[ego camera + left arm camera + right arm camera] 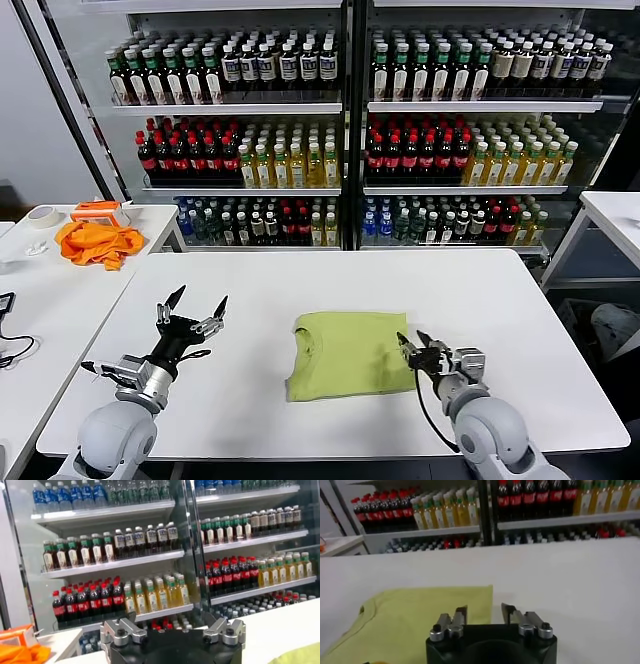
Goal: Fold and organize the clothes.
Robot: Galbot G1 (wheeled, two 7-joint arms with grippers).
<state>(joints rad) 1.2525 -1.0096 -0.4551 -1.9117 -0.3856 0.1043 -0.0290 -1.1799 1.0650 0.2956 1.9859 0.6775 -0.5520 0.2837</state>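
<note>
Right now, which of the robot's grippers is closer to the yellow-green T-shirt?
The right gripper, at the T-shirt's right edge. The left gripper hovers open above bare table well to the shirt's left.

Glass-fronted black drinks coolers (pixel 345 120), stocked with bottles, stood behind a white rectangular table (pixel 330 290); smaller white tables flanked it.

Setting: shop-style test area. Glass-door coolers (pixel 345 120) stocked with rows of bottles (pixel 300 160) stand behind plain white counters (pixel 250 290).
</note>
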